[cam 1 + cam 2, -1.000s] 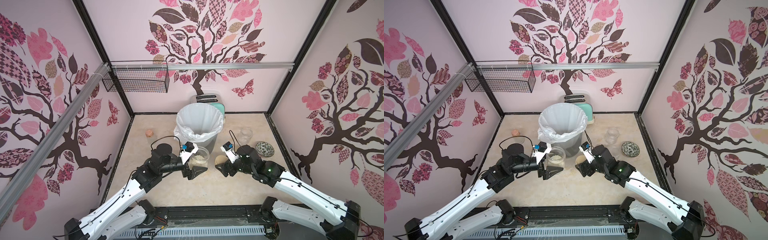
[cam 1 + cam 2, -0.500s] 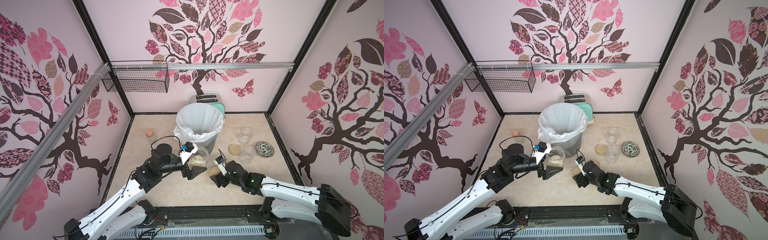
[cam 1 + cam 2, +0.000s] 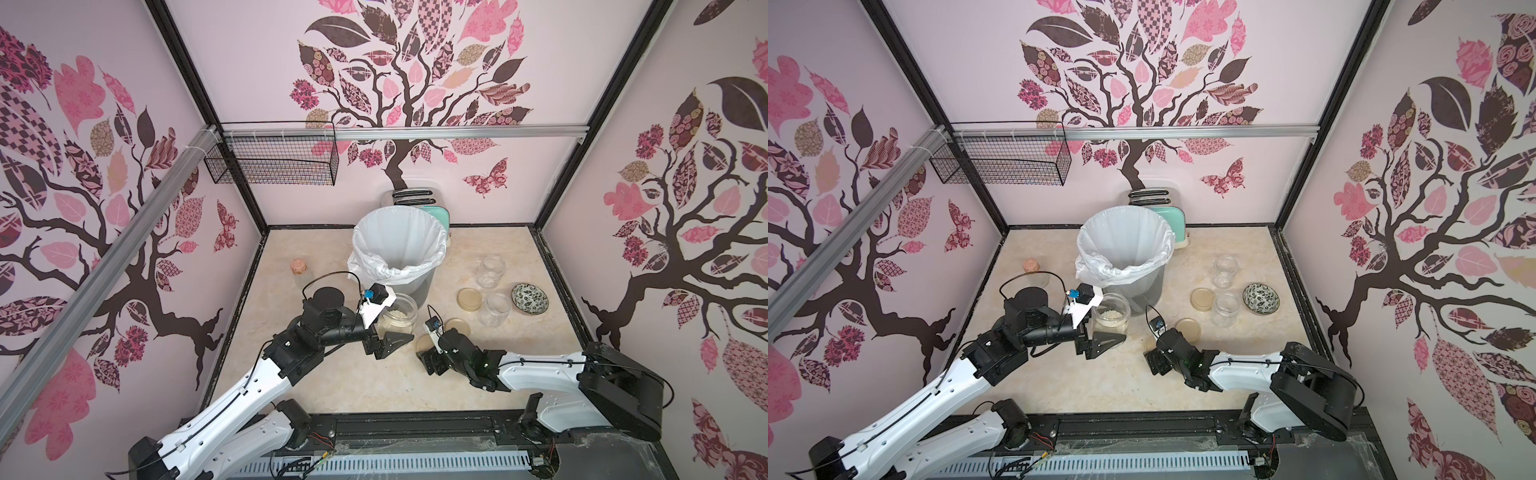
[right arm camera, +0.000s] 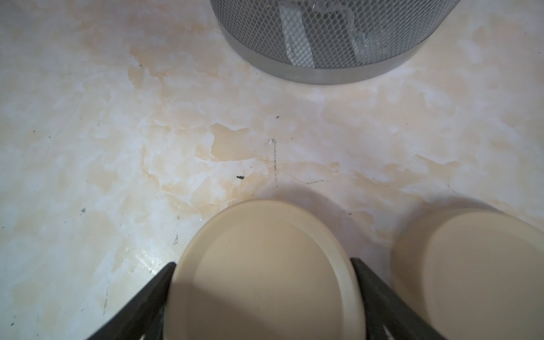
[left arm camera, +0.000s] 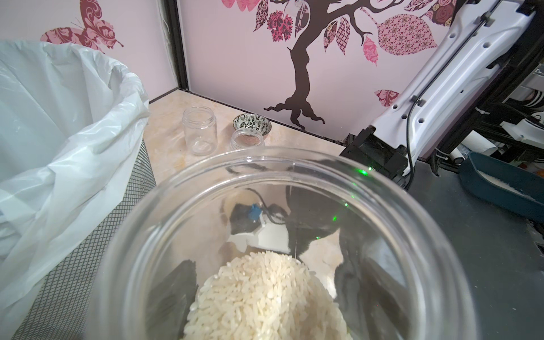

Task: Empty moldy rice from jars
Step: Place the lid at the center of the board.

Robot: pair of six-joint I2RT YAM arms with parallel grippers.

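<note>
Two empty jars (image 3: 493, 309) are sitting lidless near the surface's right edge, so roughly two thirds of the work is looking done. The left claw (image 3: 392, 332) is clamping the third jar (image 3: 399, 309) mid-surface beside the bin (image 3: 419, 286), with rice (image 5: 265, 297) lying inside (uncapped, apparently ready for tipping). The right claw (image 4: 263, 263) is clamping its lid (image 4: 265, 300) low toward the front edge.

Your two top views look down from high over the near table edge toward the pink tree-patterned back wall (image 3: 415, 174), holding the whole marbled beige tabletop (image 3: 332, 386). Your left wrist view peers closely into the clear glass jar of white rice (image 5: 153, 235). Your right wrist view skims the round beige lid (image 4: 259, 279) between its black fingers (image 4: 141, 300). All share the white-lined mesh bin (image 3: 1142, 286).
</note>
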